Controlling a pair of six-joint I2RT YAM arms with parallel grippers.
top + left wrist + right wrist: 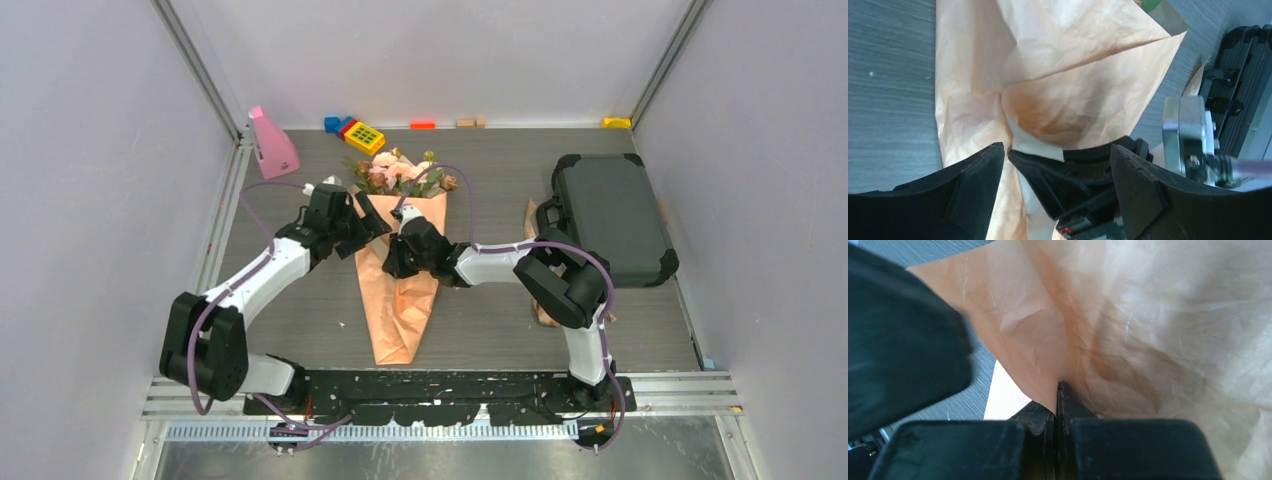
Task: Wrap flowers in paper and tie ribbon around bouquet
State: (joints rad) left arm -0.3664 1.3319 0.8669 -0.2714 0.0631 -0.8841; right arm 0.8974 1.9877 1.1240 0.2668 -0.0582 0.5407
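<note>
Peach-orange paper (pixel 395 310) is lying wrapped as a tapered cone at the middle of the worktop (pixel 300 300), its narrow tip pointing toward the arm bases. The flowers (pixel 395 172) are showing at the far, wide end, so the bouquet (pixel 400 290) is resting flat and in one piece.

The left gripper (pixel 1057 150) is standing wide open and holding nothing; it is hovering just beside the cone's upper left edge.

The right gripper (pixel 1059 387) is reaching in from the right with its jaws pressed together, and it is pinching a fold of the paper at the cone's upper middle.

The ribbon (pixel 531 218) is lying as a tan strip beside the black case (pixel 610 215), partly hidden by the right arm and apart from the bouquet.
</note>
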